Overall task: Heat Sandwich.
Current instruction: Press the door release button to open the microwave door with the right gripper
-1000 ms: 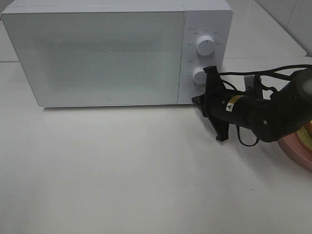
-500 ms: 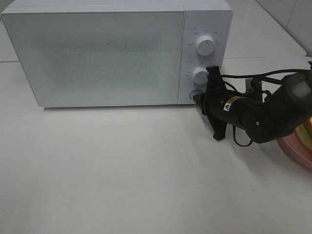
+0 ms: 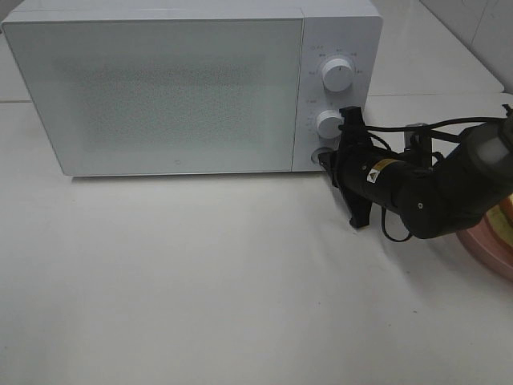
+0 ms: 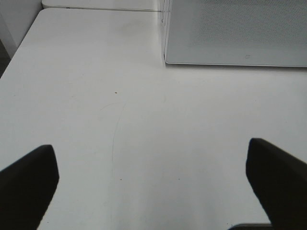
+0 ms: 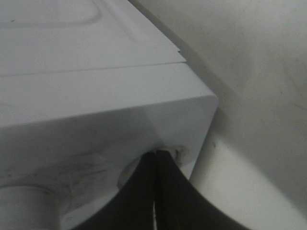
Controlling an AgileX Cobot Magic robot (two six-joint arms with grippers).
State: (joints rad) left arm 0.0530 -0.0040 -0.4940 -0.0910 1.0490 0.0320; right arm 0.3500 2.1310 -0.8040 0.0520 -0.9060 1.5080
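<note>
Closest to us, the left gripper (image 4: 149,146) hangs over the bare white table (image 3: 200,289) with its fingers (image 4: 29,184) spread wide and nothing between them. From its wrist camera we can see the lower front corner of the microwave (image 4: 230,33) well ahead of it.

A bit further in, on the right side, there's the pink plate (image 3: 490,250) at the very edge of the overhead shot, mostly cut off. All we get of the sandwich (image 3: 506,216) is a tan sliver sitting on that plate, half hidden behind the right arm (image 3: 449,188). So it's outside the microwave, off to its right.

The right gripper (image 3: 324,159) reaches across to the control panel, pinched fully closed, not carrying anything. In its wrist view the two fingers (image 5: 139,191) lie flat against each other and the tips look to be touching the round button (image 3: 319,152) at the bottom of the panel.

Behind that, the lower knob (image 3: 329,123) and upper knob (image 3: 337,74) sit above the button, and the big frosted door (image 3: 160,88) is closed.
</note>
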